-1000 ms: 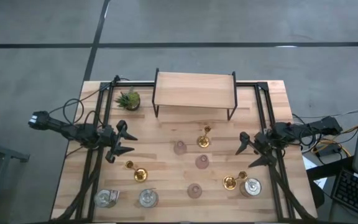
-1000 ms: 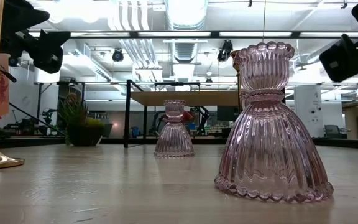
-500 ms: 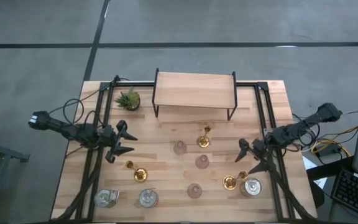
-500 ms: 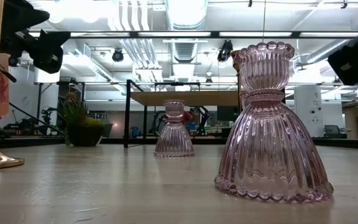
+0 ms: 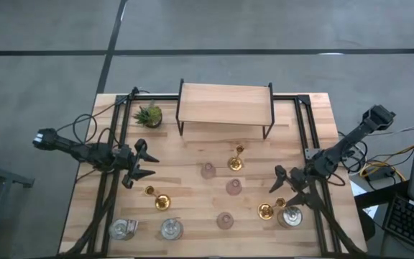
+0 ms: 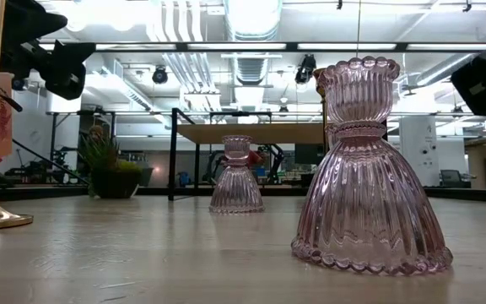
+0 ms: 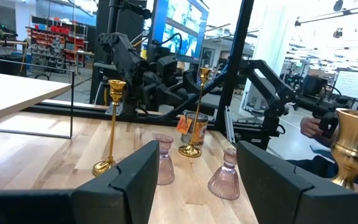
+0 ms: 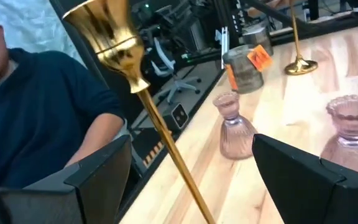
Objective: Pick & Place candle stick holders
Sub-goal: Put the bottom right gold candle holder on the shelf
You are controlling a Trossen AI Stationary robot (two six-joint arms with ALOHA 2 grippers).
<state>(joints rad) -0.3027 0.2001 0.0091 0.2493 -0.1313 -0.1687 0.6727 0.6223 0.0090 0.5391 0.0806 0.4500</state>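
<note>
Gold holder [image 5: 266, 210] stands near the right edge of the table [image 5: 192, 208], just beside a silver cup [image 5: 291, 216], so bring your right gripper [image 5: 287, 187], jaws apart, slowly around its thin stem, while your left gripper [image 5: 139, 164] waits, jaws apart.

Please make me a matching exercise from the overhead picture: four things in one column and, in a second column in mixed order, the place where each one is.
Things:
1. green potted plant
2. wooden shelf
3. left tool
4. right tool

Places:
A. over the gold holder near the table's right front
B. back of the table, in the middle
C. back left of the table, beside the shelf
D. left side, above the gold holder standing there

Pairs: 1-C, 2-B, 3-D, 4-A
</note>
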